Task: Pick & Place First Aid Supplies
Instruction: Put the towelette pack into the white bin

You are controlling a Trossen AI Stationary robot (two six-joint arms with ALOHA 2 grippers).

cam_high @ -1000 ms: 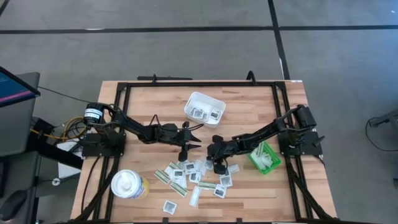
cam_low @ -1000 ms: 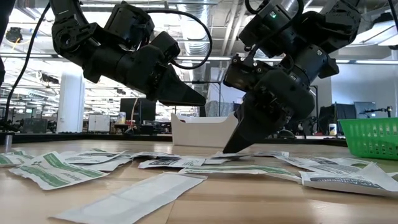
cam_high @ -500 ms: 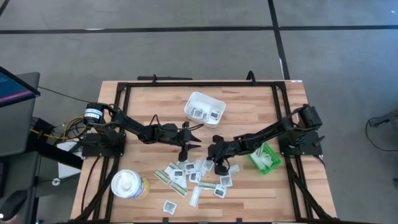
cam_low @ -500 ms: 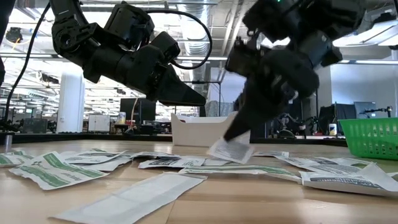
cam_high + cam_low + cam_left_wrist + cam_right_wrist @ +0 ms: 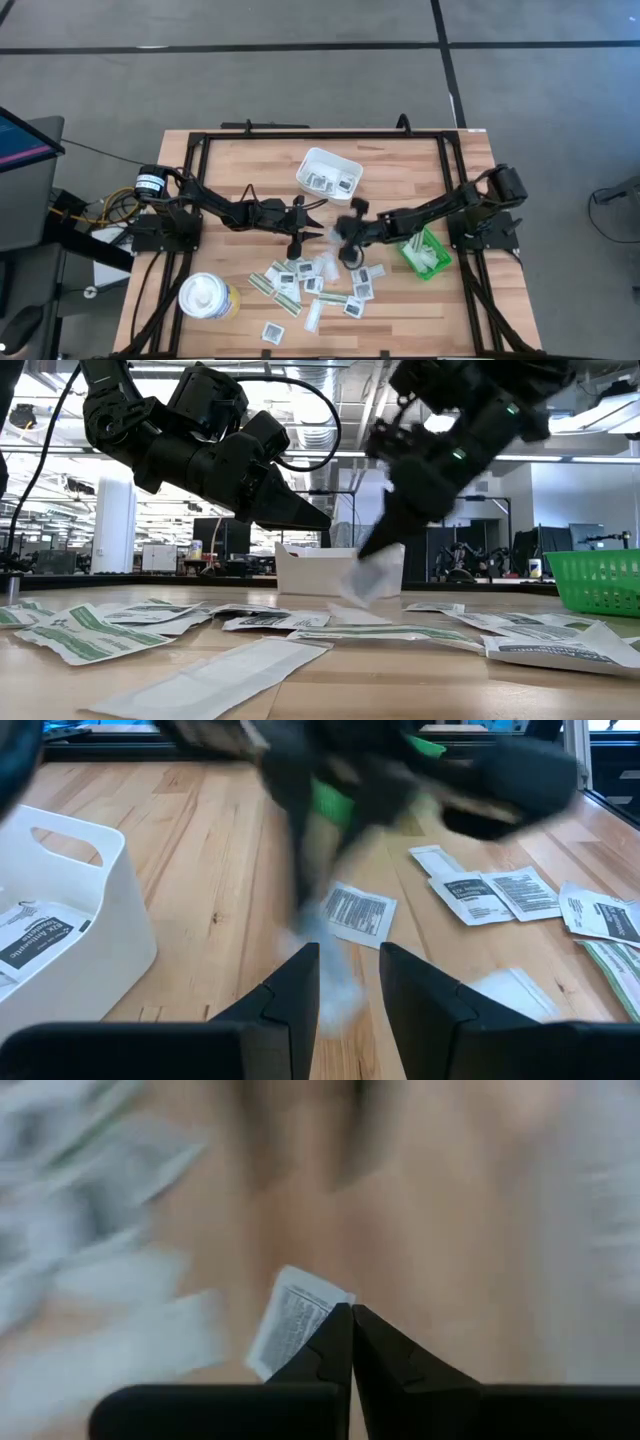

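Many small flat first aid packets [image 5: 310, 285] lie scattered on the wooden table near its front middle; some are square and white with print, others are narrow green-and-white strips [image 5: 80, 632]. My right gripper [image 5: 346, 234] hangs above the far side of this pile, shut on one white printed packet [image 5: 368, 576]. My left gripper [image 5: 306, 233] hovers beside it to the left, open, with nothing between its fingers [image 5: 348, 982]. The white tray [image 5: 330, 172], with a few packets inside, stands beyond both grippers. The green bin [image 5: 425, 252] stands at the right. My right gripper pinches the packet by one edge [image 5: 316, 1327] between its two fingertips. The fingers slant down from the table's right side. The packet hangs below the fingertips [image 5: 384, 550], tilted and lifted clear of the table and the other packets.
A white-and-yellow round container [image 5: 208, 297] stands at the table's near left. A black frame [image 5: 320, 133] runs around the work area. Bare wood shows between the tray and the pile and along the far edge.
My right gripper has risen from the pile with the white packet and drifted toward the far edge, tipping closer to level. The packet, which lay on the table a second ago, now hangs clear of it.
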